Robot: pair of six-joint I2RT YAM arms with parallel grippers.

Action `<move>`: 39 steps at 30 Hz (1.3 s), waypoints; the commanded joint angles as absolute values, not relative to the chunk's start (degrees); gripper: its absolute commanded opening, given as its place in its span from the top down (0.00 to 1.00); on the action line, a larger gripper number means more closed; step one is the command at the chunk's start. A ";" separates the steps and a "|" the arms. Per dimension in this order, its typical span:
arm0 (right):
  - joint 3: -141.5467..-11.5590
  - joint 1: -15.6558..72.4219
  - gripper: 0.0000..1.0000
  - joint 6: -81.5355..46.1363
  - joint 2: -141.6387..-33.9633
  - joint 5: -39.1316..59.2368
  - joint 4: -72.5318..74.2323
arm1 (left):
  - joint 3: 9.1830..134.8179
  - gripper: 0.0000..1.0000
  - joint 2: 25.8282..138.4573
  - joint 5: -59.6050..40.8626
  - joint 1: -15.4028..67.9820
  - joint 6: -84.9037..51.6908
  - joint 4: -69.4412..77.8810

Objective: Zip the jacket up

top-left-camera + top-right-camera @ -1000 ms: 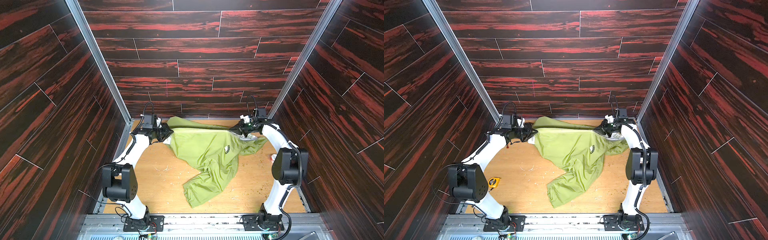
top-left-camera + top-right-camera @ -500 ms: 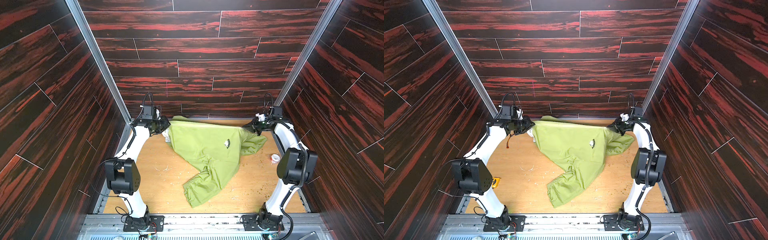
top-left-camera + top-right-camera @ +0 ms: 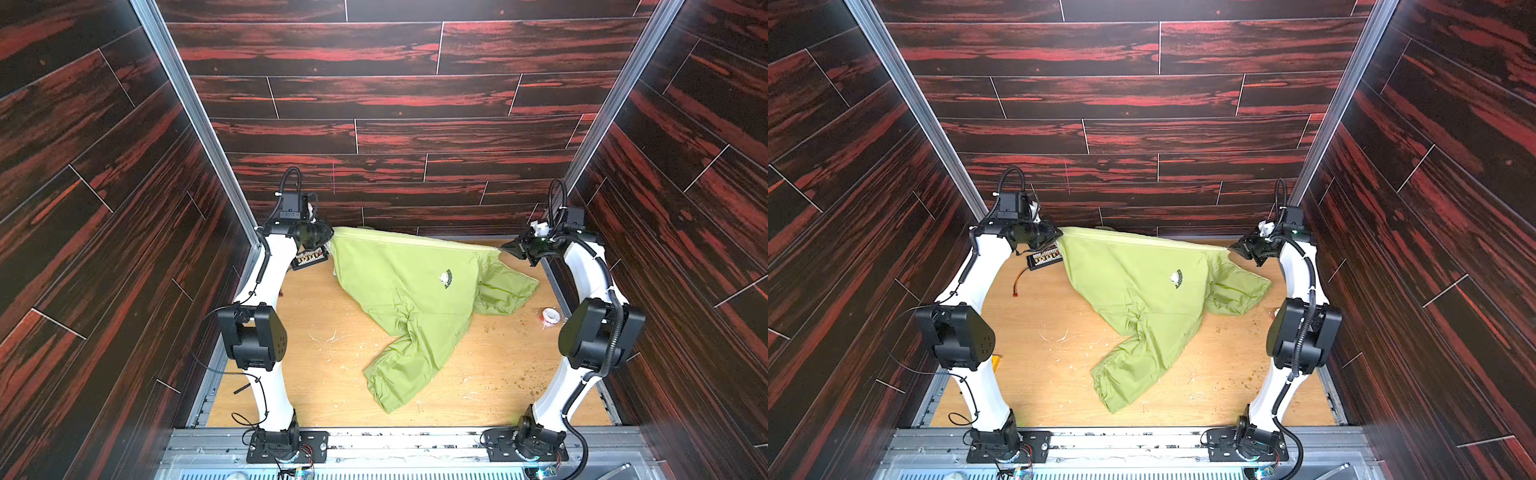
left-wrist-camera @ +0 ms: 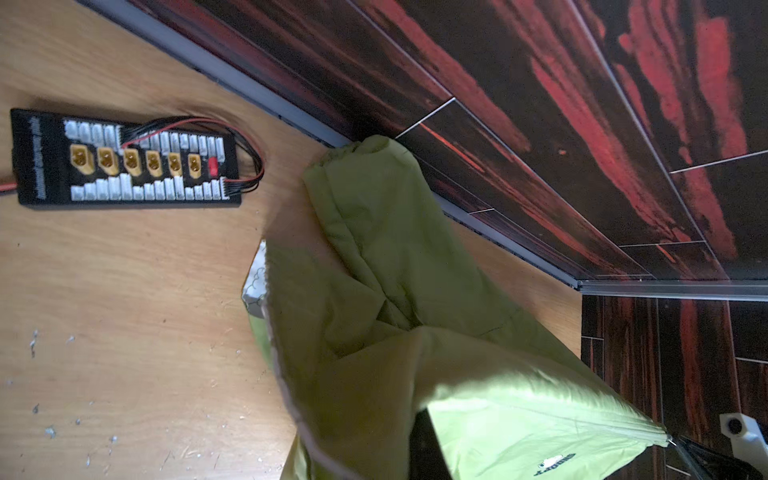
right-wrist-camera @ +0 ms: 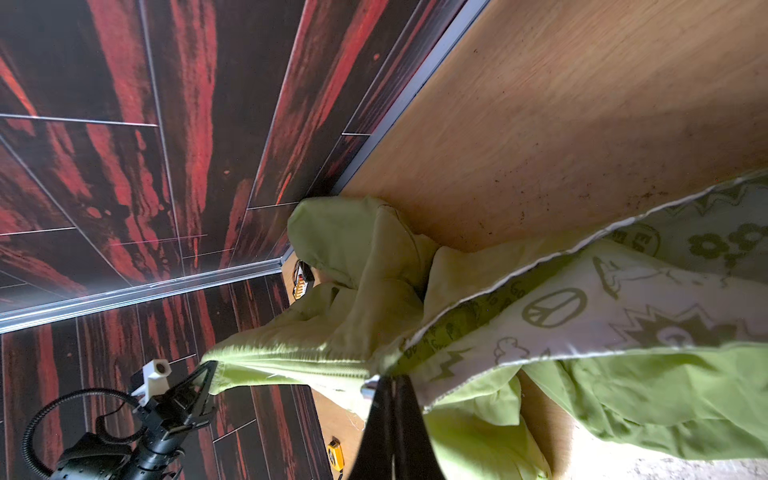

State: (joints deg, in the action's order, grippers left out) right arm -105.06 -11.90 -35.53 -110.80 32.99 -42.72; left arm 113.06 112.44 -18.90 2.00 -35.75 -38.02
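Observation:
The olive-green jacket hangs stretched between both grippers at the back of the table, and a sleeve trails toward the front. A small white print with dark lettering faces up. My left gripper is shut on the jacket's left end. My right gripper is shut on its right end. In the right wrist view the dark fingers pinch the edge beside the pale printed lining. Green fabric hides most of the left fingers in the left wrist view.
A black connector board lies under the left gripper. A tape roll sits by the right arm. A yellow tape measure lies behind the left arm. Dark panel walls close in on three sides.
Both grippers have moved apart toward the side walls and the back. The jacket's upper edge was already nearly straight between them, and the straight stretch is now longer.

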 commanded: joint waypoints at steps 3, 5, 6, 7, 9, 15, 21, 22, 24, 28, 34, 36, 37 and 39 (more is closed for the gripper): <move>-102.18 -14.61 0.90 -34.76 -111.36 32.04 -39.86 | 111.82 0.93 110.94 -15.34 -1.23 -34.72 -38.65; -97.82 -14.61 0.65 -34.65 -108.94 30.77 -37.82 | 107.57 0.72 108.44 -14.40 -1.23 -34.77 -38.72; -95.99 -14.61 0.52 -34.30 -107.80 29.30 -37.32 | 104.62 0.62 106.58 -13.52 -1.23 -34.87 -38.41; -94.64 -14.70 0.43 -33.88 -106.59 27.88 -37.18 | 101.53 0.55 104.54 -12.24 -1.28 -35.13 -37.61; -92.80 -14.75 0.34 -33.08 -104.81 25.06 -37.04 | 95.34 0.39 100.78 -9.90 -1.19 -35.99 -35.18; -89.63 -14.68 0.11 -32.26 -99.19 16.64 -33.03 | 78.31 0.10 87.16 -3.47 -1.32 -37.21 -23.69; -75.21 -13.37 0.02 -30.66 -86.52 -0.94 -8.74 | 65.91 0.07 77.02 6.46 -1.33 -30.84 -7.87; -70.68 -12.83 0.01 -28.71 -84.60 -3.57 -1.34 | 63.53 0.07 76.20 8.53 -1.32 -29.85 -3.77; -64.11 -12.43 0.01 -24.92 -82.37 -5.16 10.49 | 61.61 0.03 75.35 12.46 -1.32 -26.96 -1.11; -60.16 -12.75 0.01 -29.12 -84.02 -17.07 14.98 | 57.28 0.09 76.97 24.99 -1.32 -27.21 2.87; -52.86 -13.83 0.01 -25.72 -90.13 -11.84 26.44 | 53.84 0.01 85.62 28.80 -1.32 -15.93 7.52; -49.12 -11.27 0.01 -18.82 -91.87 -16.54 31.33 | 50.53 0.01 87.43 30.81 -1.36 -14.17 12.21; -47.38 -10.07 0.01 -14.80 -92.71 -17.92 34.85 | 48.94 0.00 87.81 31.45 -1.36 -13.80 14.72; -43.93 -7.38 0.01 -7.28 -95.49 -21.38 40.58 | 44.86 0.01 89.00 31.21 -1.32 -11.99 22.06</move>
State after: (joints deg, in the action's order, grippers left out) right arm -47.09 -10.68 -18.83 -91.79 -15.18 29.43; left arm 48.49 88.58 27.99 -1.28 -17.43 11.25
